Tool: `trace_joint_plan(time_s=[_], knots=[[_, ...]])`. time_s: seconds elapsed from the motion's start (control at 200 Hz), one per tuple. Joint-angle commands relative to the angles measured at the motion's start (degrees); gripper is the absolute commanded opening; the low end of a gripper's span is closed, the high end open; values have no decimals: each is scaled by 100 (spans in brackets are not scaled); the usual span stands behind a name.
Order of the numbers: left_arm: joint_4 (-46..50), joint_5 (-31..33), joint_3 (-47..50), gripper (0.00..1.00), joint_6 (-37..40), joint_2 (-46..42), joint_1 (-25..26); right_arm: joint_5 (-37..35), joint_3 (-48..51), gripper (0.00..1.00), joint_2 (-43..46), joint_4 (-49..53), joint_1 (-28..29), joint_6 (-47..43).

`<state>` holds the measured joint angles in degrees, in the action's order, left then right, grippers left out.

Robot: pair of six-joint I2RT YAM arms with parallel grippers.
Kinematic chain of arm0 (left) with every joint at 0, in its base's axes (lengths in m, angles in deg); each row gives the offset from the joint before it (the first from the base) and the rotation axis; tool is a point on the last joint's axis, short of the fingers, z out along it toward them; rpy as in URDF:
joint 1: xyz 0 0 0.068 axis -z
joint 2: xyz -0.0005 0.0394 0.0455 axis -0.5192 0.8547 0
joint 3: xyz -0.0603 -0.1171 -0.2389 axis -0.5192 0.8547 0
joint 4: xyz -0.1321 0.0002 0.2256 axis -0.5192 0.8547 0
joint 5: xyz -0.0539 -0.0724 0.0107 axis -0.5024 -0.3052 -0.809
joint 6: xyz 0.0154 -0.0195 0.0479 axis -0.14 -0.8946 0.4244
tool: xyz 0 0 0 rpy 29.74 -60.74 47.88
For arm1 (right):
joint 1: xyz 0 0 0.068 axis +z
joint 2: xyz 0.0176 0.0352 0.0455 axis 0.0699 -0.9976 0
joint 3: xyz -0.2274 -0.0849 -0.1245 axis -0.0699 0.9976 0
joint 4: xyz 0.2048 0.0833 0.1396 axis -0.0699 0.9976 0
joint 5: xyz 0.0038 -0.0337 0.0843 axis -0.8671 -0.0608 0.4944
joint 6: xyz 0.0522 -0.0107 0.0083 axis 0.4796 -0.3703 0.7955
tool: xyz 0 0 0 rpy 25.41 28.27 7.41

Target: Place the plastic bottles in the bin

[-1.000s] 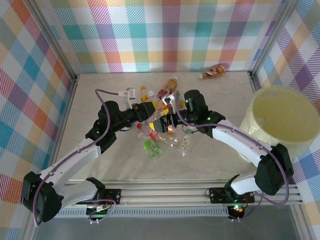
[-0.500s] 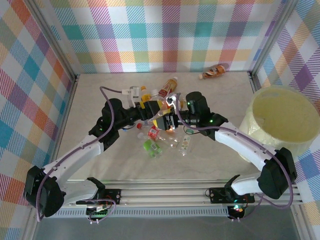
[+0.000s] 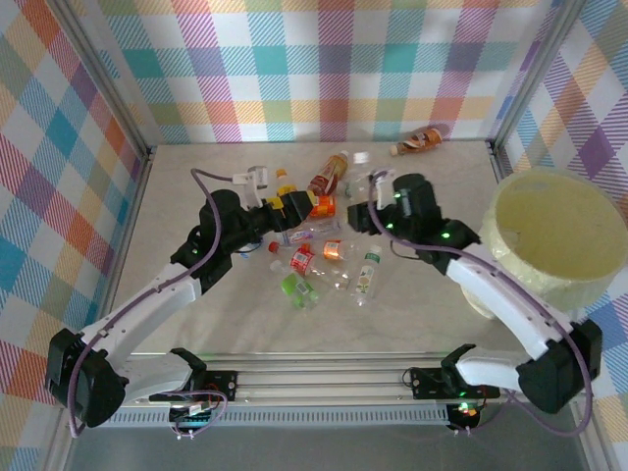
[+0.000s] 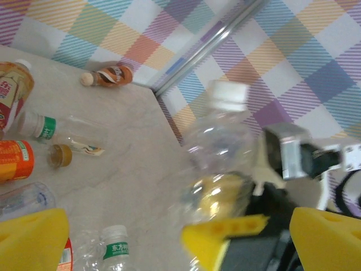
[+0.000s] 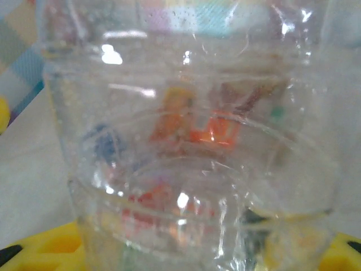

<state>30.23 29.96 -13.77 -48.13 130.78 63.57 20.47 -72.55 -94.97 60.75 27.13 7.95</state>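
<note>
Right gripper [image 3: 371,201] pinching a clear bottle [image 4: 223,147], centre frame.
Left gripper [image 3: 292,206] beside it, yellow fingers spread wide; loose bottles [image 3: 301,260] lie just below, bin [image 3: 554,235] at right edge.

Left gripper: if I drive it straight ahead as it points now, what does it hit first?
Most likely the clear bottle with the white cap, held in the right gripper. It stands dead ahead of the left gripper, in line with its open jaws; how near is unclear.
</note>
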Motion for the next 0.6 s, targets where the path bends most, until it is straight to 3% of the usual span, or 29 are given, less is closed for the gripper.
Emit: trace_joint_plan(time_s=[0.0,0.255,0.595], knots=[[49,582,173,100,-249,-157,31,-584,-357,56,615,431,-451,-235],[-196,1589,715,100,-767,-199,31,-702,-1052,57,1301,1922,-1865,-513],[328,1521,373,100,-747,147,31,-339,-1576,57,1112,3052,-3920,-718]])
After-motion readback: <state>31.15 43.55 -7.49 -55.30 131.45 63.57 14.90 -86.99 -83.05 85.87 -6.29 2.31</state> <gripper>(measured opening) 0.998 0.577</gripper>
